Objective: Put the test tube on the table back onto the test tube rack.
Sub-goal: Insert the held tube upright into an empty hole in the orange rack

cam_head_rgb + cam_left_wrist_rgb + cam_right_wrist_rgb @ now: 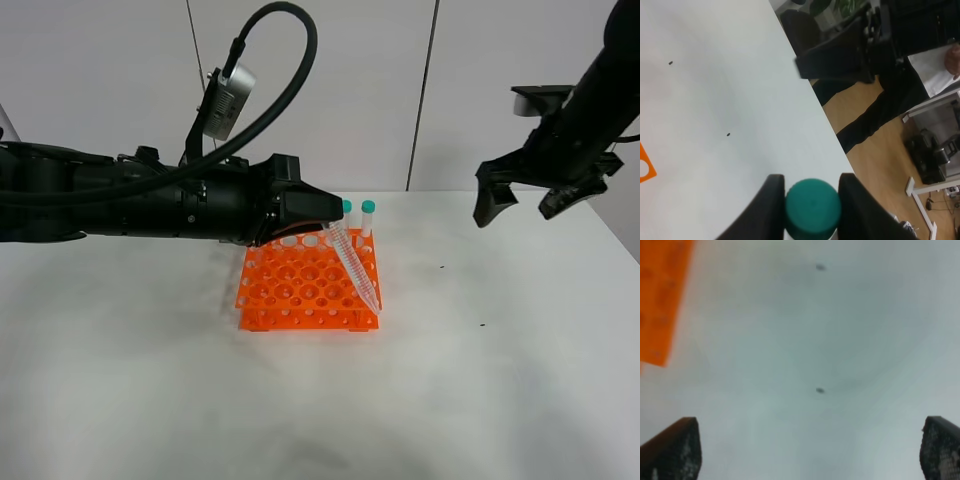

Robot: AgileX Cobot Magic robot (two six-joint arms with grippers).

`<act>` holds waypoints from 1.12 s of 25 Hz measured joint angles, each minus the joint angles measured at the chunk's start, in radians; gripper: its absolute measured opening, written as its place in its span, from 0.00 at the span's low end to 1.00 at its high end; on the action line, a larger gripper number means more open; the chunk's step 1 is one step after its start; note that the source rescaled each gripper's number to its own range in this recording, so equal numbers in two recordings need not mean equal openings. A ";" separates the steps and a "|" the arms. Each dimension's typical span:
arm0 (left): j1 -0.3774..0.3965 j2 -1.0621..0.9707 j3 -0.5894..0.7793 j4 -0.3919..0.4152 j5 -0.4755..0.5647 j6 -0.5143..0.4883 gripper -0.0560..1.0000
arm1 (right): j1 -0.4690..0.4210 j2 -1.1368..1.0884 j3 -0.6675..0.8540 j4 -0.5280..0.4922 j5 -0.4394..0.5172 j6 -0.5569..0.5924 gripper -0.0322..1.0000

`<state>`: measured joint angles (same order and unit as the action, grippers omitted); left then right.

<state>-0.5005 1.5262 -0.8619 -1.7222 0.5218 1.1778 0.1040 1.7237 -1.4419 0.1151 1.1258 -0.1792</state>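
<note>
My left gripper point(328, 222) reaches across from the left and is shut on the test tube point(354, 264) near its capped end. The tube slants down to the right, its conical tip over the near right corner of the orange test tube rack point(300, 285). In the left wrist view the teal cap point(813, 208) sits pinched between the two dark fingers point(767, 210). Two capped tubes point(367, 217) stand at the rack's far right. My right gripper point(528, 200) hangs open high at the right, over the white table point(500, 380), holding nothing.
A corner of the rack point(662, 295) shows in the right wrist view, with tiny dark specks point(820, 390) on the tabletop. Beyond the table's edge in the left wrist view are black chairs point(840, 55) and a wooden floor.
</note>
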 joint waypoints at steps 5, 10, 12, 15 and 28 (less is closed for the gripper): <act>0.000 0.000 0.000 0.000 0.000 0.000 0.06 | -0.059 0.000 0.000 -0.006 0.073 0.000 0.94; 0.000 0.000 0.000 -0.001 0.000 0.000 0.06 | -0.059 0.000 0.000 -0.004 0.091 0.017 0.92; 0.000 0.000 0.000 -0.001 0.000 0.000 0.06 | -0.059 0.000 0.000 -0.005 0.093 0.041 0.92; 0.000 0.000 0.000 -0.001 0.000 0.000 0.06 | -0.059 -0.015 0.021 -0.005 0.091 0.056 0.92; 0.000 0.000 0.000 -0.001 0.000 0.000 0.06 | -0.059 -0.600 0.539 -0.005 0.093 0.061 0.92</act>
<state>-0.5005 1.5262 -0.8619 -1.7231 0.5220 1.1778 0.0453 1.1235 -0.9027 0.1097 1.2193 -0.1187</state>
